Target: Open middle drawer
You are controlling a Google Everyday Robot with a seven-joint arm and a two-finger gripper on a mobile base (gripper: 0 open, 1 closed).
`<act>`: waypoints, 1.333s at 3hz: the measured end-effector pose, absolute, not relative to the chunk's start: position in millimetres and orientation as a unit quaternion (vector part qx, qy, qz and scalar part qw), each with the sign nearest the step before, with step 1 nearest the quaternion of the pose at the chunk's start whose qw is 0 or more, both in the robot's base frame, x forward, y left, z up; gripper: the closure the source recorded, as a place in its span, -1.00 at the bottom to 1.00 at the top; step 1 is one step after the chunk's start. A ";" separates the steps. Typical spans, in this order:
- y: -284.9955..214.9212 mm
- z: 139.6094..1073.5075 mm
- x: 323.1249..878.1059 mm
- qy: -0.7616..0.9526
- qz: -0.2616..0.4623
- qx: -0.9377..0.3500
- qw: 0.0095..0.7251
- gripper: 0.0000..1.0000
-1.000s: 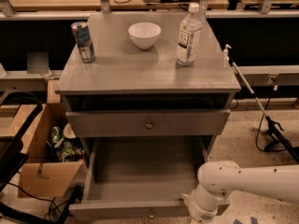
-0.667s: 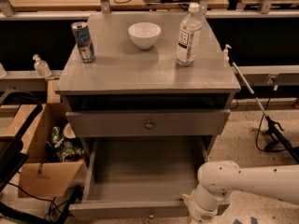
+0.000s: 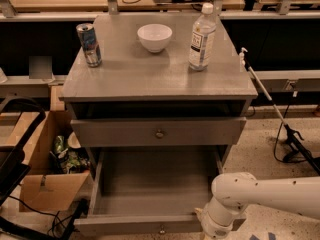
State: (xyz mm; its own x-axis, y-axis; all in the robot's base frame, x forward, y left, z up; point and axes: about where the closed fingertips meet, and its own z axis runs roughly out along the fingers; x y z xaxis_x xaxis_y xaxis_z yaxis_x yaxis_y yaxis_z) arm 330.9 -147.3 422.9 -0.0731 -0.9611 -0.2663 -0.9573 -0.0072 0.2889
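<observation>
I find the claw (image 3: pixel 210 230) at the bottom edge of the view, right of centre, at the end of the white jointed arm (image 3: pixel 270 194) that comes in from the right. It is just beside the right front corner of the pulled-out grey bottom drawer (image 3: pixel 150 224). I cannot tell whether it touches that corner, but the claw is apart. The grey painted wooden middle drawer (image 3: pixel 115 132) lies above and left of the claw, well apart from it. Its wide flat front sits pushed in under the cabinet top, and its small round metal knob (image 3: pixel 159 133) is untouched. A dark recess (image 3: pixel 155 109) runs directly above that front. Farther up from the claw, on the grey wooden cabinet top (image 3: pixel 125 74), stand three items, all upright. These are a silver and blue drink can (image 3: pixel 89 44) at the far left, a white round bowl (image 3: pixel 154 37) in the middle, and a clear plastic water bottle (image 3: pixel 201 36) almost straight above the claw. Far left of the claw on the floor is an open brown cardboard box (image 3: pixel 45 189) with mixed contents. Up and right of the claw, a thin white rod (image 3: pixel 262 90) slants against the cabinet's right side.
</observation>
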 end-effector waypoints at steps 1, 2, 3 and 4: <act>-147.3 422.8 330.8 -0.705 -0.200 0.681 0.005 -0.78; -147.3 422.8 330.8 -0.705 -0.201 0.681 0.005 -1.00; -147.3 422.8 330.7 -0.705 -0.201 0.681 0.005 -1.00; -147.1 422.0 329.5 -0.704 -0.202 0.681 0.006 -0.63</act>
State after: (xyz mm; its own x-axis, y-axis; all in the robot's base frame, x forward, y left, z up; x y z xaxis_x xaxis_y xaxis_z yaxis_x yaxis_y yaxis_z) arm 329.5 -147.1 422.0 -0.0730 -0.9611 -0.2663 -0.9564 -0.0082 0.2918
